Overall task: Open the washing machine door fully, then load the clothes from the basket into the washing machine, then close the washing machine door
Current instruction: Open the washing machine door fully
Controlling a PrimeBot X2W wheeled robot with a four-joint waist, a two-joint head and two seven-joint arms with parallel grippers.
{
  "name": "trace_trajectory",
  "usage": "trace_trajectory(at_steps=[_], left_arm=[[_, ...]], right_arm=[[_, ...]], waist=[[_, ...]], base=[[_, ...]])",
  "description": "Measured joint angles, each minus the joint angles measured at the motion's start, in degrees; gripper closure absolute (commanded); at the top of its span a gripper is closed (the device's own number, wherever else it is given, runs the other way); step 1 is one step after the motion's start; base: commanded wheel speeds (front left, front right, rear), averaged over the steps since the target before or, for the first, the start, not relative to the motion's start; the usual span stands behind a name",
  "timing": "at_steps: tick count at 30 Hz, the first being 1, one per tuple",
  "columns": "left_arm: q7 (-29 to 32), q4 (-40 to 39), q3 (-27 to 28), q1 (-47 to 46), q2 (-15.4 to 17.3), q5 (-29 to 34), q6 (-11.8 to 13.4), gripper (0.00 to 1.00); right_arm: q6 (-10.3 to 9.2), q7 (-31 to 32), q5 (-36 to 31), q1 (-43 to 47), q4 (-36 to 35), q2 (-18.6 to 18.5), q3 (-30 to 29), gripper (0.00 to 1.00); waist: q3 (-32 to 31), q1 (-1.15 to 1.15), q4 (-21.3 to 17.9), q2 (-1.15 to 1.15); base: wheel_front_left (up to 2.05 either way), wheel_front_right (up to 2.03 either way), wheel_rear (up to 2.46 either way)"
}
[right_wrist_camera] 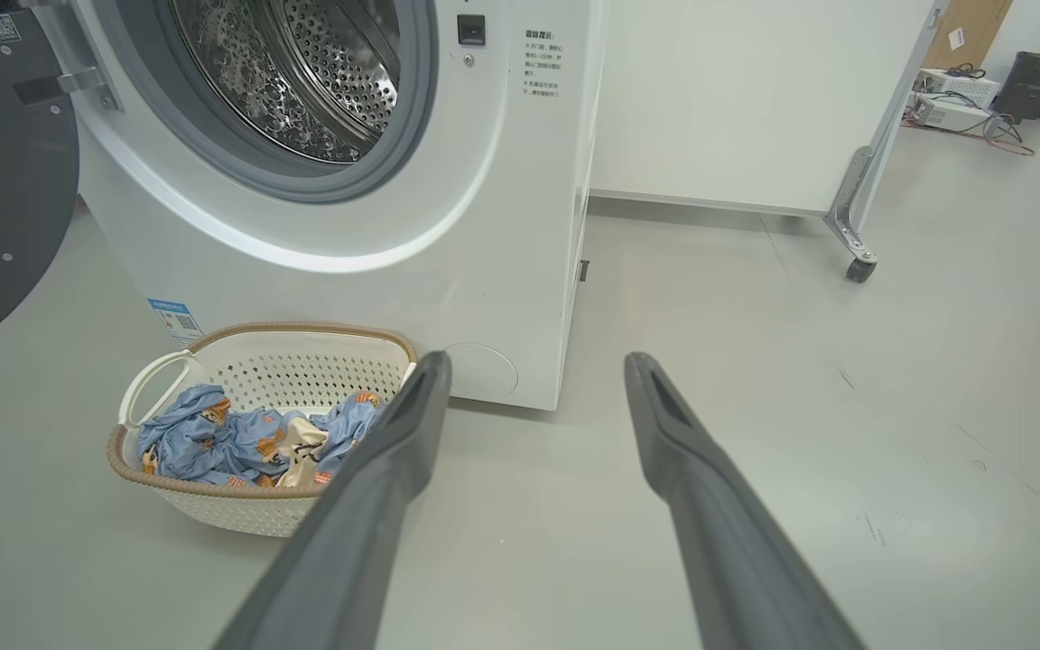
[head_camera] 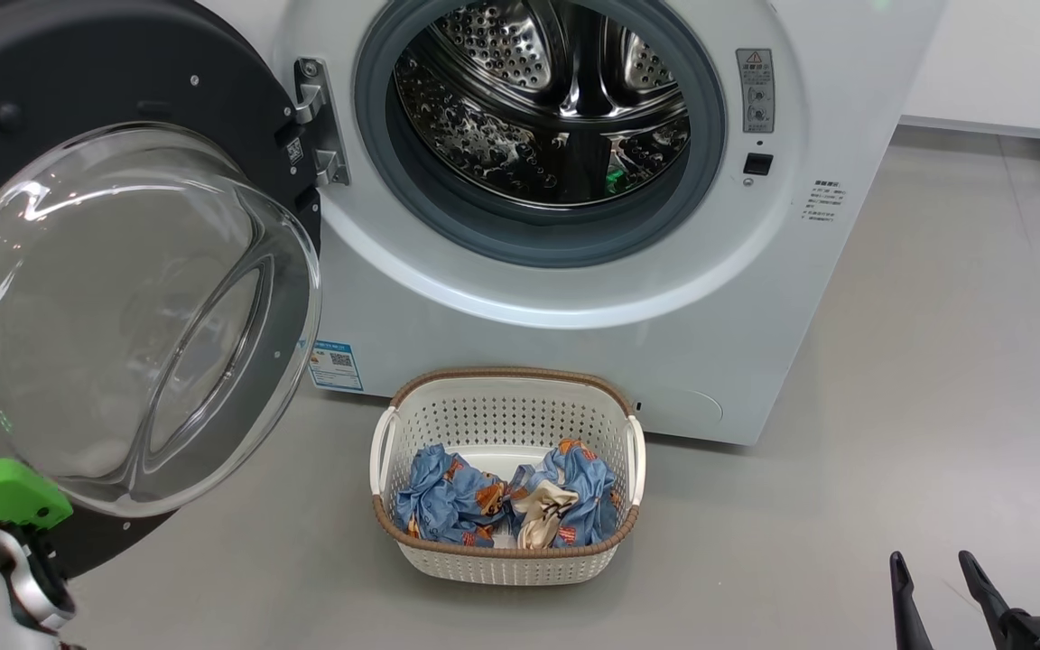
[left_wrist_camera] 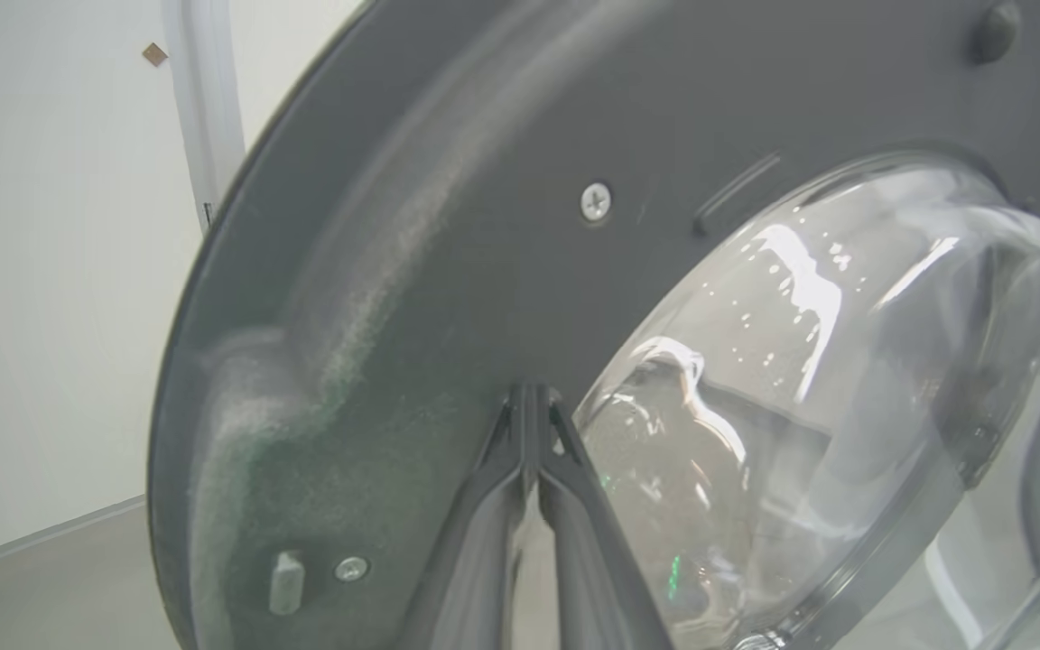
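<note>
Your left gripper point(left_wrist_camera: 533, 402), 2 fingers pressed together, sits at the inner face of the washing machine door point(head_camera: 51, 81), swung open at left. Your right gripper point(head_camera: 933, 567) hangs spread, empty, near right. The clothes point(head_camera: 502, 506) lie in the basket point(head_camera: 502, 415) before the washing machine point(head_camera: 574, 334).

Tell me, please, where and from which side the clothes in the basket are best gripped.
Probably from straight above: the walls of the basket ring the clothes on every side, leaving only the top open. Pinch a raised crumpled fold of the right-hand blue bundle with the open right gripper.
</note>
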Motion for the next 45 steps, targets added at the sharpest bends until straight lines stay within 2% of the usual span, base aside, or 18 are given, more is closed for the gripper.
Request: trace_trajectory(at_steps=[1,4,5,8,13,17,20,24,28,36,45], left_arm=[[-0.44,-0.90,-0.42,0.00,-0.49,0.01,0.00,0.68],[-0.66,-4.05,-1.52,0.01,-1.83,-0.24,-0.02,0.49],[-0.75,-5.11,-1.91,0.01,-2.26,-0.38,-0.18,0.26],[-0.98,-8.57,-3.94,0.07,-2.54,-0.36,-1.23,0.00],[-1.01,-14.85,-6.21,0.73,-2.53,-0.38,-3.37,0.00],[-1.18,-18.70,-10.84,4.15,-2.77,-0.26,-6.43,0.00],[-1.18,-19.29,-13.84,7.42,-3.53,-1.75,-8.95,0.00],[-1.16,-18.76,-16.95,12.54,-3.55,-1.87,-10.36,0.00],[-1.16,-18.45,-17.93,16.62,-3.52,-2.87,-11.07,0.00],[-1.16,-18.93,-17.77,20.81,-3.42,-3.80,-10.81,0.00],[-1.16,-19.87,-19.53,24.42,-3.25,-2.85,-10.67,0.00]], right_arm=[[0.01,0.00,0.00,0.00,0.01,0.03,-0.05,0.00],[0.01,0.00,0.01,0.00,0.05,0.26,-0.15,0.00],[0.01,0.00,0.01,0.00,0.05,0.33,-0.16,0.00],[0.01,0.00,0.01,-0.01,0.03,0.45,-0.14,0.00],[0.02,0.00,-0.08,-0.57,-0.27,0.52,0.38,0.00],[0.11,0.00,-0.29,-1.70,-0.76,0.52,1.01,0.00],[0.19,0.00,-0.67,-2.06,-1.16,0.54,1.72,0.00],[0.49,0.00,-1.21,-2.53,-1.72,0.52,2.35,0.00],[0.51,0.00,-1.67,-2.88,-2.52,0.38,2.89,0.00],[0.51,0.00,-1.65,-3.69,-3.56,-0.07,2.90,0.00],[0.51,0.00,-1.60,-3.90,-4.15,-0.77,1.49,0.00]], waist=[[-0.05,0.00,0.02,0.00],[-0.18,0.00,0.13,0.00],[-0.23,0.00,0.17,0.00],[-0.39,0.00,0.29,0.00],[-0.57,0.00,-0.49,0.00],[-0.72,0.00,-1.92,0.00],[-0.78,0.00,-3.33,0.00],[-0.79,0.00,-5.57,0.00],[-0.62,0.00,-8.12,0.00],[0.56,0.00,-14.01,0.00],[2.72,0.00,-16.94,0.00]], base=[[0.00,0.00,0.00],[0.00,0.00,0.00],[0.00,0.00,0.00],[0.00,0.00,0.00],[0.00,0.00,0.00],[0.00,0.00,0.00],[0.00,0.00,0.00],[0.00,0.00,0.00],[0.00,0.00,0.00],[0.00,0.00,0.00],[0.00,0.00,0.00]])
